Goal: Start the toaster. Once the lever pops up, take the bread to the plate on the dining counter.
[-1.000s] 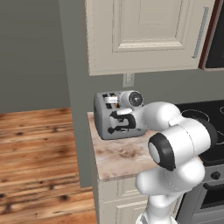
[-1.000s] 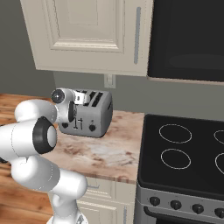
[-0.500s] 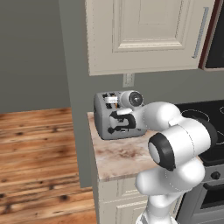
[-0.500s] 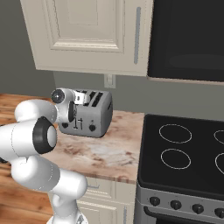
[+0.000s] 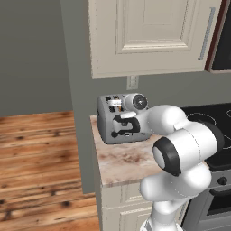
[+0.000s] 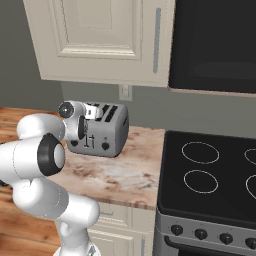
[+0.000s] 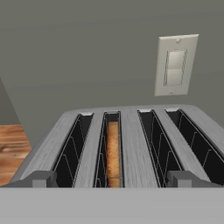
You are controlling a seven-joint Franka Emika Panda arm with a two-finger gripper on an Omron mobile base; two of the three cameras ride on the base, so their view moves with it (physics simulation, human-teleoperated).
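The silver-grey toaster (image 5: 106, 122) stands at the left end of the short marble counter (image 5: 126, 162), against the wall. In the hand view I look across the toaster's top (image 7: 131, 144) at its dark slots. The bread (image 7: 113, 153), a tan slice, sits deep in the second slot from the left. My gripper (image 7: 111, 180) is open, its two fingertips (image 7: 40, 179) spread wide at the toaster's front upper edge, touching nothing that I can see. From the base views the gripper (image 5: 119, 126) hangs right in front of the toaster (image 6: 109, 131). The plate and the dining counter are out of view.
A white wall switch plate (image 7: 176, 65) sits on the grey wall behind the toaster. Cream upper cabinets (image 5: 149, 36) hang overhead. A black stove top (image 6: 210, 170) adjoins the counter on the right. Wooden floor (image 5: 36, 153) lies to the left.
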